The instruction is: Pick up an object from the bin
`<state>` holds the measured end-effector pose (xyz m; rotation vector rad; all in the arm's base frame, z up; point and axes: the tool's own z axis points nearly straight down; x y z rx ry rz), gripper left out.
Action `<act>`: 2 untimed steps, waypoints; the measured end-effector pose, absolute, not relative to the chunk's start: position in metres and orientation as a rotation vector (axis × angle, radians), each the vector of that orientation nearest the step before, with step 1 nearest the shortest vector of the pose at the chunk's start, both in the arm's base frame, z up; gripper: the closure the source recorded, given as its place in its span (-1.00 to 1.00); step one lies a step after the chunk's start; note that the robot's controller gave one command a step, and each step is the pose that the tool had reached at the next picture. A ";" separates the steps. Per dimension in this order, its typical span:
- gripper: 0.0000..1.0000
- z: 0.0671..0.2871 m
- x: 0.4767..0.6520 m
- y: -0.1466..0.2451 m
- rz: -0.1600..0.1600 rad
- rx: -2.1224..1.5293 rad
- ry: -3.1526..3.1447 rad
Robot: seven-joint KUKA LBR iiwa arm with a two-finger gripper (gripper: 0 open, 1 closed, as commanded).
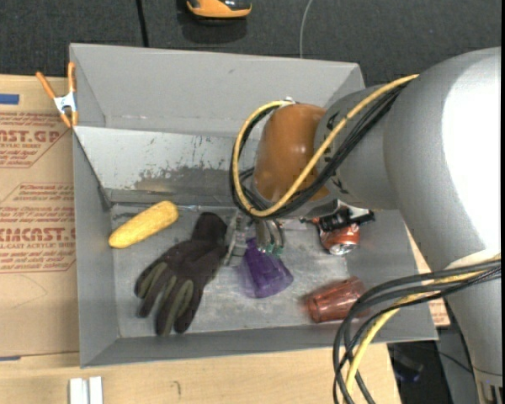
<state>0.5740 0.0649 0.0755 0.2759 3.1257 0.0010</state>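
My gripper [254, 244] is low in the middle of the bin, its fingers standing apart. A purple translucent object [265, 273] lies right under and in front of the fingertips, touching or nearly touching them. A dark brown glove [183, 274] lies just to the left, its cuff next to the left finger. Whether anything is held between the fingers cannot be made out.
A yellow corn cob [143, 225] lies at the bin's left. To the right of the gripper sits a small red and black object [340, 232], and a dark red cylinder [334, 300] lies at the front right. The arm and its cables cover the bin's right rear.
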 end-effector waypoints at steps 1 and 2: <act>1.00 0.076 0.574 0.065 0.001 0.276 3.126; 1.00 0.127 0.555 0.044 -0.001 0.245 3.138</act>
